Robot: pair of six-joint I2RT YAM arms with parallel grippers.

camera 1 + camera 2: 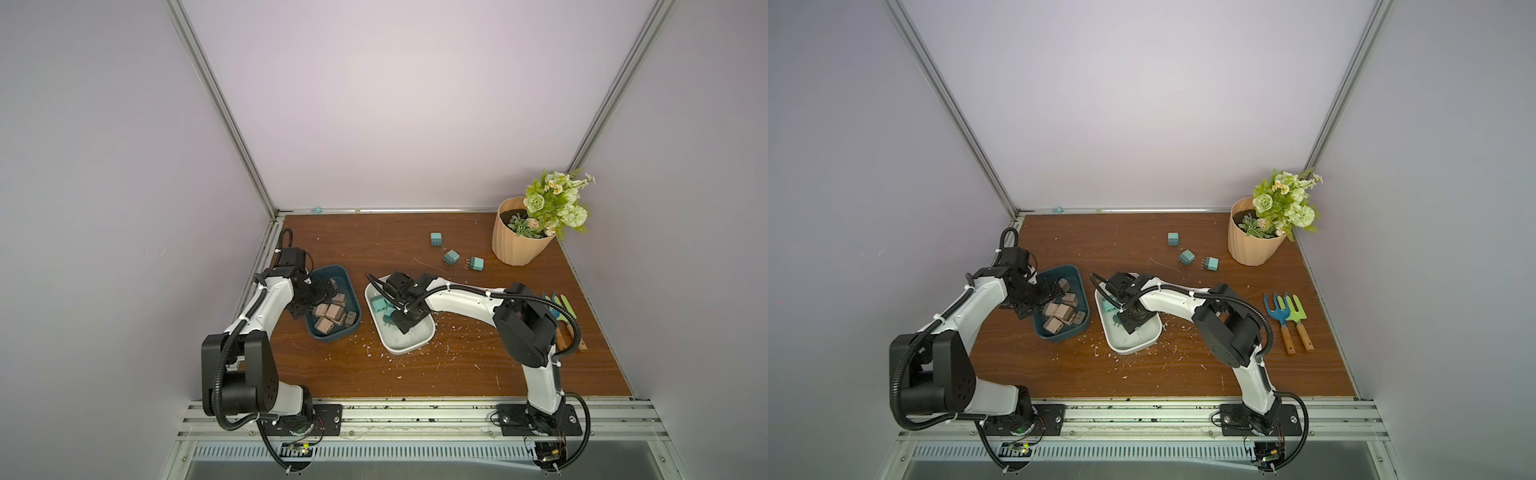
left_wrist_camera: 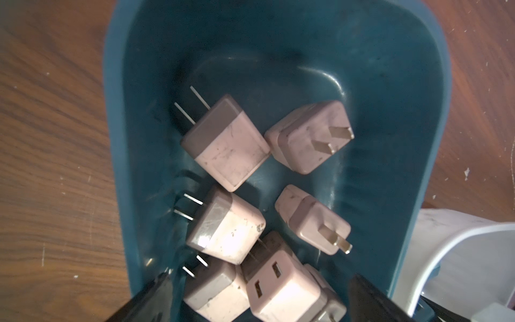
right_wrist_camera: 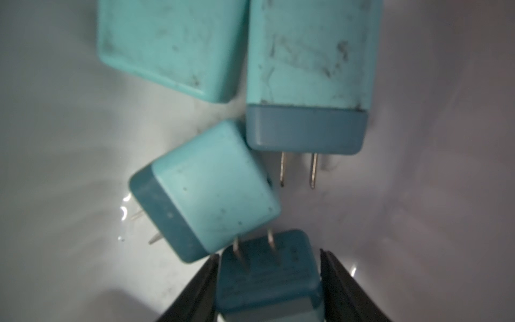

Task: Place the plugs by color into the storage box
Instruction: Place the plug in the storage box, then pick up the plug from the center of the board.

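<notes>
- While the right gripper (image 3: 267, 253) hangs low inside the white box (image 1: 411, 343), a teal plug (image 3: 278, 281) sits between its two fingers.
- The fingers are right at its sides, but I cannot tell if they squeeze it or have let go.
- Three other teal plugs (image 3: 206, 189) lie close together in that box, near the middle of the worktop (image 1: 415, 374).
- The left gripper (image 2: 259, 277) is wide open and holds nothing.
- It hangs over the blue box (image 2: 250, 41) by the left edge of the worktop, where the pink plugs (image 2: 231, 145) lie in a heap.
- Three loose teal plugs (image 1: 451, 257) sit near the far right corner, beside the flower pot (image 1: 519, 245).
- I think the step is dropping a teal plug into the white box.
- Next, I think, the right gripper must open all the way and lift straight up without bumping the plugs. Then it can reach to the far right corner for a loose one.
</notes>
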